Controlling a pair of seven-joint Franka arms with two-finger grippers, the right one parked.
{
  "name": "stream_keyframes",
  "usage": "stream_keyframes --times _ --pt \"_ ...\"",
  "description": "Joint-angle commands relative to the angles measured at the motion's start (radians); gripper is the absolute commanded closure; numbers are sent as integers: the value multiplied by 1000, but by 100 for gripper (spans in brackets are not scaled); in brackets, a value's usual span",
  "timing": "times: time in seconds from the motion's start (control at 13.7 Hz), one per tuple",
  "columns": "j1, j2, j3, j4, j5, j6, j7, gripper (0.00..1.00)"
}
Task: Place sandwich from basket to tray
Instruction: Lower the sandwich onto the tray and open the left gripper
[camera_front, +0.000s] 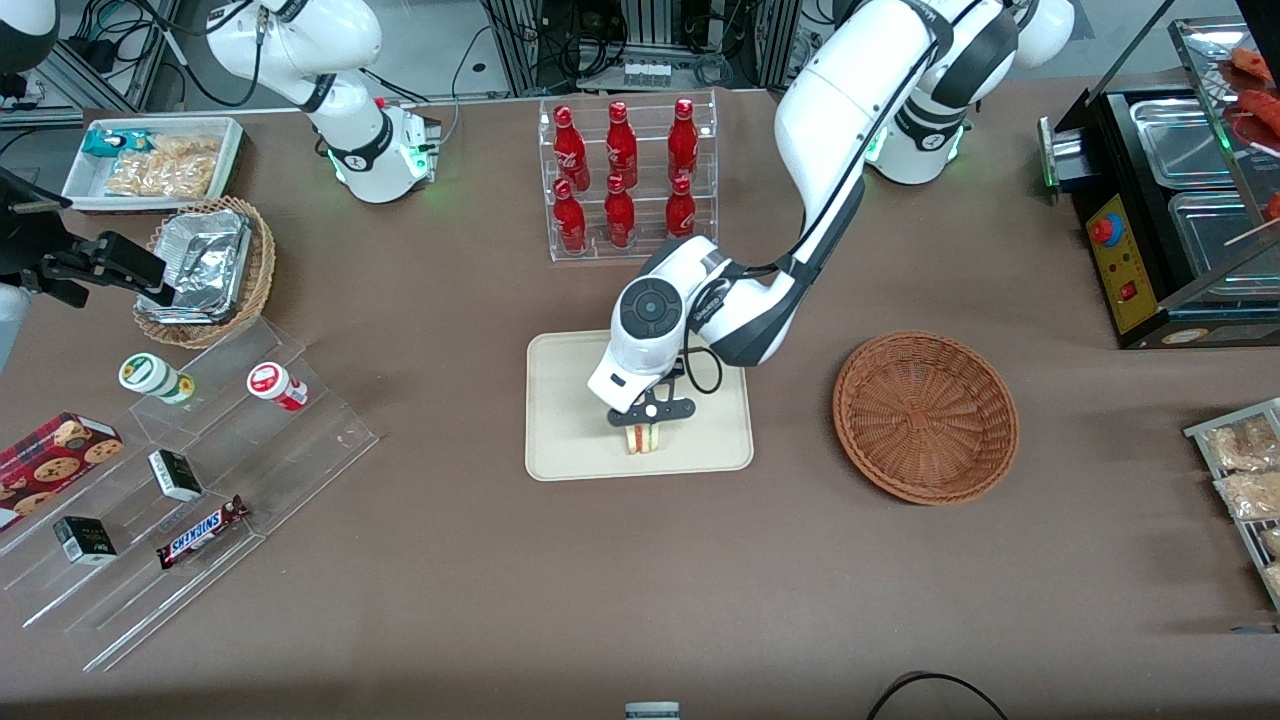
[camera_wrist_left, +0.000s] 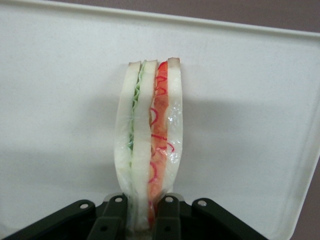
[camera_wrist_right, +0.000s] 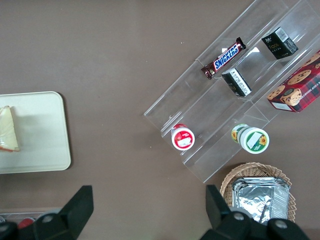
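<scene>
- The gripper (camera_front: 647, 424) is standing over the tray (camera_front: 560, 400), its jaws closed on the sandwich (camera_front: 647, 438), which is standing on edge on the tray (camera_wrist_left: 60, 100) and taking up the middle of its edge nearest the front camera.
- Bare tray surface is lying open on both flanks of the sandwich (camera_wrist_left: 150, 140).
- The working arm is arching above the tray's edge farthest from the front camera, blocking any approach from there.
- The bottle rack (camera_front: 628, 178) is standing farther from the front camera than the tray.
- Open counter (camera_front: 790, 420) is lying between the tray and the basket (camera_front: 925, 415), which is holding nothing.
</scene>
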Motion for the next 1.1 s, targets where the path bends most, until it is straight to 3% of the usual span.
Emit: stream_keyframes --times 0.0,0.07,0.37,1.02 --pt "-7 13 3 32 -13 -4 -30 5" --pt "-7 8 3 32 -11 -4 -51 0" --pt "-4 -30 5 37 -7 -22 -53 0" --pt "5 -220 63 25 22 -270 -21 0"
